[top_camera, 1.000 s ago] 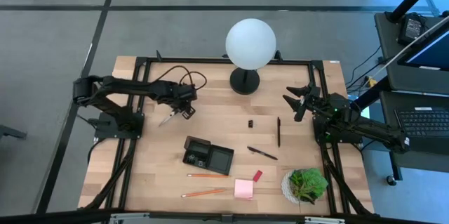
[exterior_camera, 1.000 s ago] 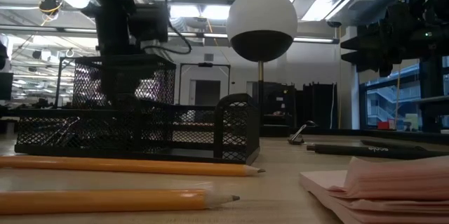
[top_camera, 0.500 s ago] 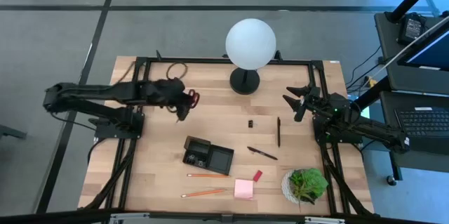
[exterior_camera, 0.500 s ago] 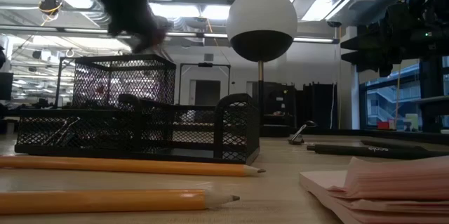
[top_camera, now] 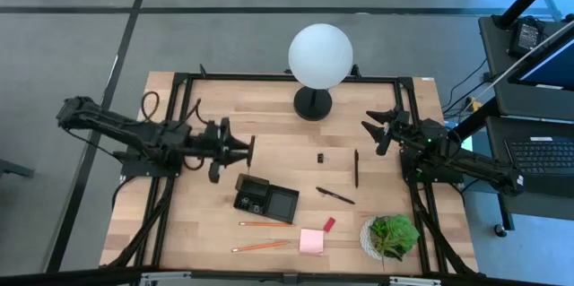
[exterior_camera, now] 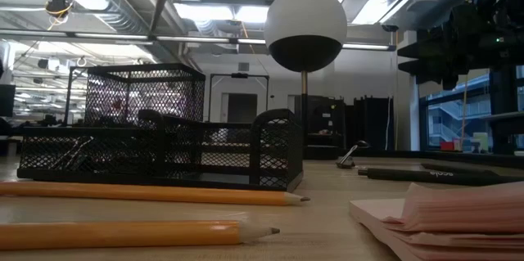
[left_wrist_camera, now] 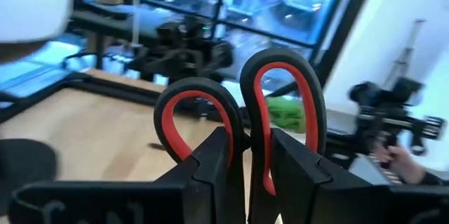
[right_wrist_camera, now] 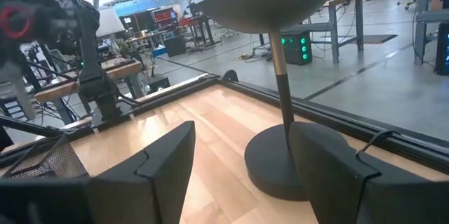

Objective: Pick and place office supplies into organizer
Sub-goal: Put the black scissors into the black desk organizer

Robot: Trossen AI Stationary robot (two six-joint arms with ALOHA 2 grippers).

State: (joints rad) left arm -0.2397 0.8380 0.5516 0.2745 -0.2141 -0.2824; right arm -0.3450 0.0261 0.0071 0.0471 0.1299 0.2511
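My left gripper (top_camera: 240, 147) hovers just beyond the far edge of the black mesh organizer (top_camera: 266, 198), shut on the red-and-black scissors (top_camera: 250, 147). My right gripper (top_camera: 378, 134) waits open above the table's right far part, holding nothing. Lying on the table are two orange pencils (top_camera: 266, 224) (top_camera: 262, 247), two black pens (top_camera: 356, 168) (top_camera: 334, 195), a pink sticky-note pad (top_camera: 311, 241), a red eraser (top_camera: 328, 224) and a black clip (top_camera: 319, 157). My left gripper (left_wrist_camera: 250, 140) pinches the scissors between its two fingers just below the handle loops (left_wrist_camera: 247, 155). The fingers lie level and point toward the table's right. The scissors are lifted clear, with the handles (left_wrist_camera: 198, 85) up past the fingertips and a blade (exterior_camera: 161, 1) slanting down below.
The white globe lamp (top_camera: 319, 56) stands on its round black base (top_camera: 313, 103) at the far middle. A green potted plant (top_camera: 390, 235) sits at the near right. Bare wood lies between the left arm and the organizer's left side.
My left gripper, holding the scissors throughout, has risen and swung from the far left part toward the near edge and the organizer. It has turned to point toward the table's right. The scissors have turned about, so the handles now stand up and the blades hang down.
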